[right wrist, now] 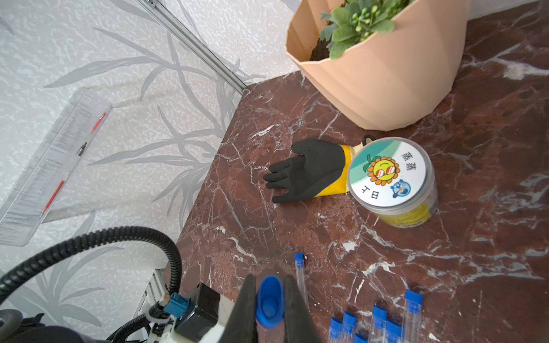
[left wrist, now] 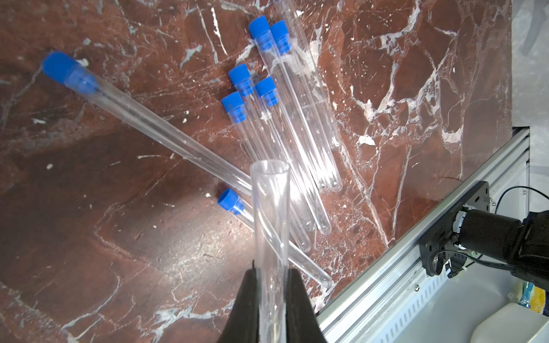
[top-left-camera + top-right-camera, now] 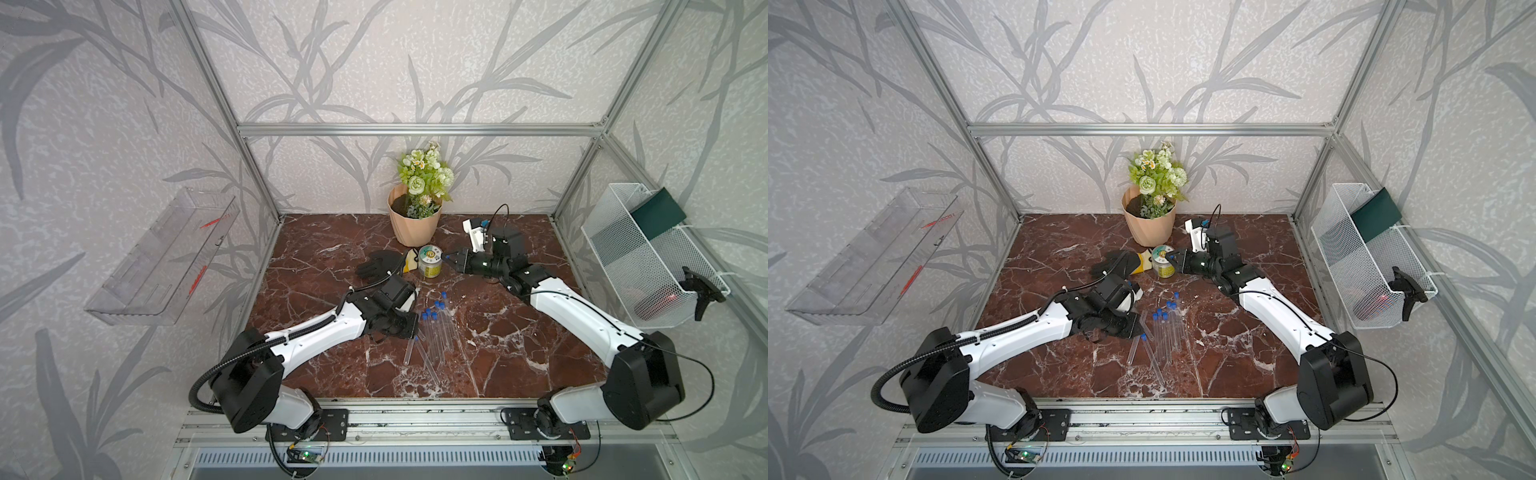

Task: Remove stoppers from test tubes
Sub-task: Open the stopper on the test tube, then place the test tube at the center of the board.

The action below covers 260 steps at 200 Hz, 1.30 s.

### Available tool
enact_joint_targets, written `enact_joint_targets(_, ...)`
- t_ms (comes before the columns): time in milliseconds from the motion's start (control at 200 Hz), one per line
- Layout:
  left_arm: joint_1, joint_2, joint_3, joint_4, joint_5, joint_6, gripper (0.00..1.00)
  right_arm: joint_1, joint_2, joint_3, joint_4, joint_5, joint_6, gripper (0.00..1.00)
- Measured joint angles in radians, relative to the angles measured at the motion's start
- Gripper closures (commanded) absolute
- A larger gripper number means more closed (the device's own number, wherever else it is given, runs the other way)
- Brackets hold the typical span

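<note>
Red marble counter (image 3: 519, 345): peach pot (image 3: 413, 226) of green-white flowers at the back; black-and-yellow glove (image 3: 376, 266) just beside a lidded jar (image 3: 430, 261). Side walls: clear tray (image 3: 158, 257), white mesh basket (image 3: 623, 257).

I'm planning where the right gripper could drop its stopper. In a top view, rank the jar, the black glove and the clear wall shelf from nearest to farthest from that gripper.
1. Jar: right beside the right gripper, on its left.
2. Black glove: lying just beyond the jar, further left.
3. Clear wall shelf: mounted far off to the left.

Bright diffuse light, soft shadows, glare on marble table (image 2: 190, 258), one stopper (image 2: 58, 66) blurred
</note>
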Motion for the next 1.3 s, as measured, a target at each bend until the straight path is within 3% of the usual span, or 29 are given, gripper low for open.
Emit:
enact_joint_targets(270, 0.028, -0.01, -0.011, -0.016, -0.013, -0.039, 1.0, -0.025, 0.0, 0.0, -0.09, 0.033, -0.025, 0.86)
enact_joint_targets(490, 0.139, -0.01, -0.023, -0.082, -0.065, -0.079, 1.0, -0.101, 0.0, -0.003, -0.335, 0.08, -0.1, 0.85)
enact_joint_targets(745, 0.24, -0.003, -0.025, -0.207, -0.175, -0.09, 1.0, -0.138, -0.015, -0.065, -0.49, 0.131, -0.171, 0.83)
enact_joint_targets(1075, 0.261, 0.232, 0.155, -0.356, -0.366, -0.035, 1.0, -0.138, -0.039, -0.093, -0.529, 0.138, -0.204, 0.83)
enact_joint_targets(1300, 0.272, 0.349, 0.206, -0.366, -0.429, 0.026, 1.0, -0.138, -0.069, -0.121, -0.535, 0.139, -0.206, 0.83)
